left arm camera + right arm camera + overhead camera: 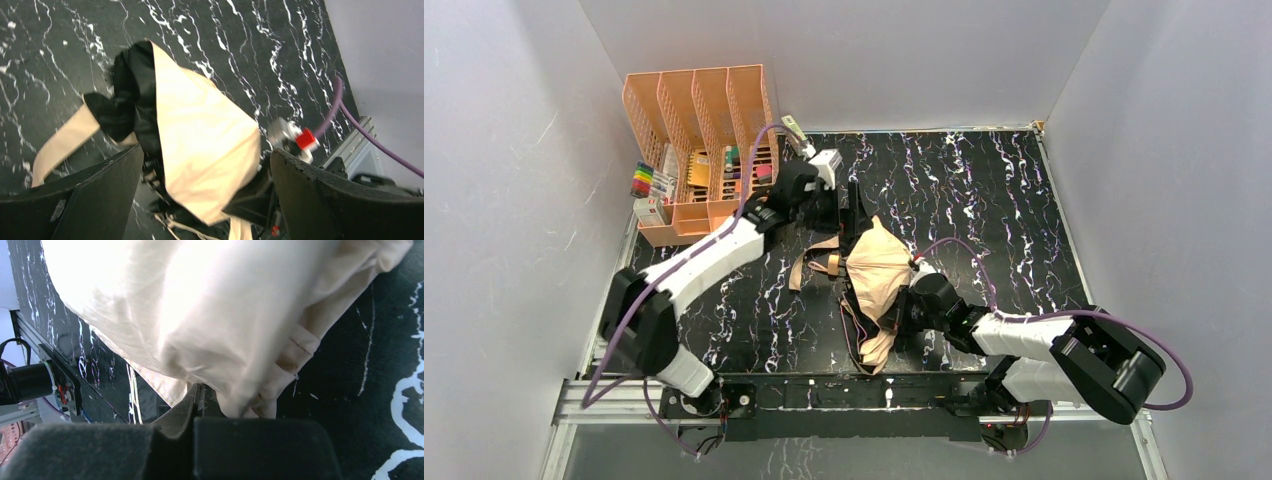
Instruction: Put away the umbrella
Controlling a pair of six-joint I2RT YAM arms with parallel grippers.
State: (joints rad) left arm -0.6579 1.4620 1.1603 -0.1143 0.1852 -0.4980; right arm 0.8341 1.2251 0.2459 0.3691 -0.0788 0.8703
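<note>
The umbrella [876, 272] lies half-collapsed in the middle of the black marbled table, with peach-tan fabric, dark ribs and a loose strap [808, 266] trailing to its left. My left gripper [840, 212] hovers at its far end; in the left wrist view [205, 172] its jaws are wide open, with the fabric [200, 135] and black folds between them. My right gripper [902, 306] is at the umbrella's right side; in the right wrist view [202, 392] its jaws are closed together on the edge of the pale fabric [200, 310].
A peach-orange slotted desk organizer [700, 120] holding small items stands at the back left, with coloured markers [646, 180] beside it. White walls enclose the table on three sides. A metal rail [844, 392] runs along the near edge.
</note>
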